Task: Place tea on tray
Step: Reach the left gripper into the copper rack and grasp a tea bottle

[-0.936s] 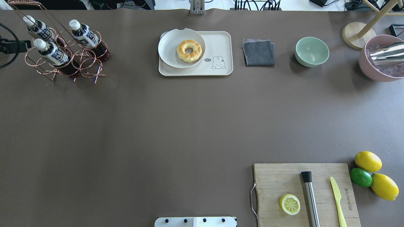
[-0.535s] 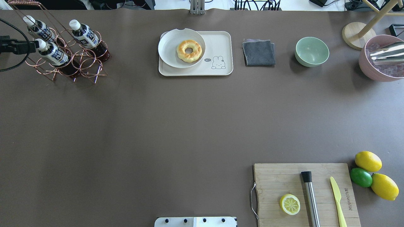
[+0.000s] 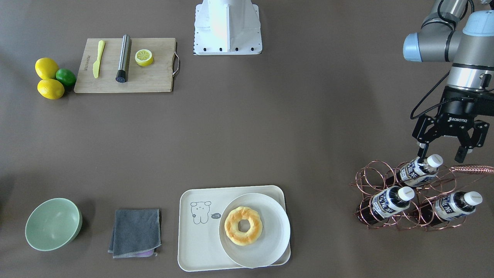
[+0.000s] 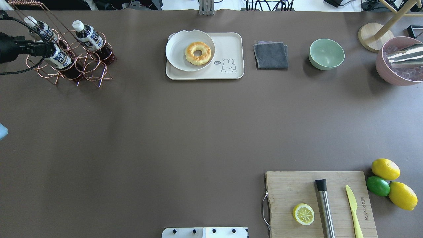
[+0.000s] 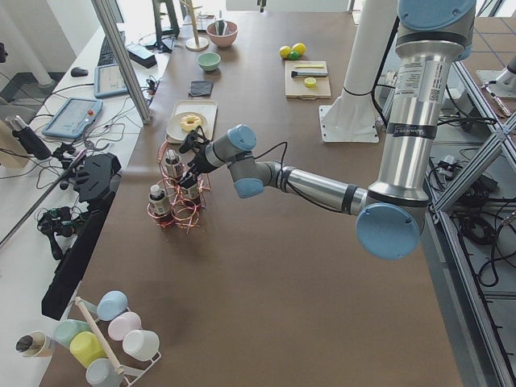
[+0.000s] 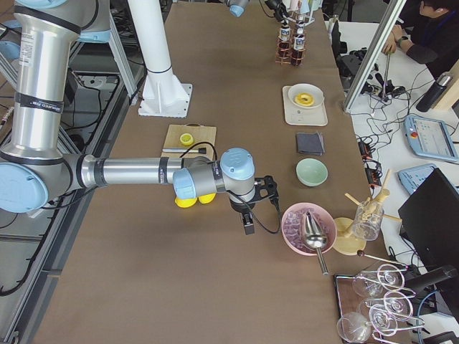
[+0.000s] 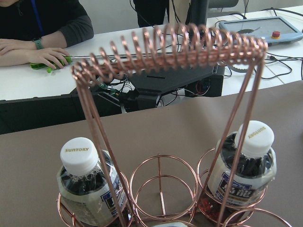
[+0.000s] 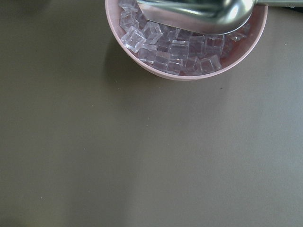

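- Front-facing view: at the right edge, the left gripper (image 3: 441, 155) hangs with its fingers spread wide, one on each side of the white cap of the tea (image 3: 413, 172). The tea lies tilted in a copper wire rack (image 3: 418, 200), uppermost of the three bottles there. The tray (image 3: 197, 243) sits at lower centre, well apart from the rack, and carries a round plate (image 3: 270, 247) with a doughnut (image 3: 243, 226).
- Overhead view: the left gripper enters at upper left and covers the tea's cap; the tray is at top centre.
- Left side view: the near arm reaches the rack at centre left.
- Right side view: the right gripper (image 6: 248, 226) hovers near a pink bowl (image 6: 287, 231) at lower middle; I cannot tell how its fingers stand.
- Left wrist view: a second bottle (image 7: 90, 189) at lower left and a third bottle (image 7: 244, 175) at lower right stand under the rack's coiled handle. The white sliver at the bottom edge is probably the tea's cap.
- Right wrist view: the pink bowl at the top holds ice cubes (image 8: 161, 54) and a metal scoop (image 8: 199, 12).
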Tool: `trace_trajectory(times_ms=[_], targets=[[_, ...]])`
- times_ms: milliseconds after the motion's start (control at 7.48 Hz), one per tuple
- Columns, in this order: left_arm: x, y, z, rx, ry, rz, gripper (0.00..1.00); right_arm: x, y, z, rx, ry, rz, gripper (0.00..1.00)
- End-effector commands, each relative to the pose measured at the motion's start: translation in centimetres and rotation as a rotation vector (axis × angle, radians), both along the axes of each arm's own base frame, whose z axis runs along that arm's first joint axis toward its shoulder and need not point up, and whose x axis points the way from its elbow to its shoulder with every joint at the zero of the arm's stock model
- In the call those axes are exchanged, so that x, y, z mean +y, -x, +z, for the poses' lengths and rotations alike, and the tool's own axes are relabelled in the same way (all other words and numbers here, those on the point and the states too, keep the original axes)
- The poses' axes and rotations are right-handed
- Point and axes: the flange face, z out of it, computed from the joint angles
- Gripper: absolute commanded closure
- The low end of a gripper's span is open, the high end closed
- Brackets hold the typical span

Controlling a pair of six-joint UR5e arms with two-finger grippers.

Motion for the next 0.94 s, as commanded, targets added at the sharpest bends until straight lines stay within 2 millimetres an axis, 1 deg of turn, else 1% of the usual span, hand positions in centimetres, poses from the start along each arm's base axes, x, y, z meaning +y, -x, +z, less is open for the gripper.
trace_trajectory(times_ms=[0,535,802], targets=[[-0.47,-0.32,0.29,0.012,-0.010,-0.002,0.08,-0.03,0.00,-0.06,0.000,-0.002,0.000,0.00],[-0.32,-0.34,-0.22,0.036,-0.008,-0.009,0.11,-0.03,-0.01,-0.05,0.001,-0.002,0.000,0.00],[-0.12,-0.31,0.06,0.034,-0.008,-0.007,0.13,-0.03,0.00,-0.06,0.000,-0.002,0.000,0.00]])
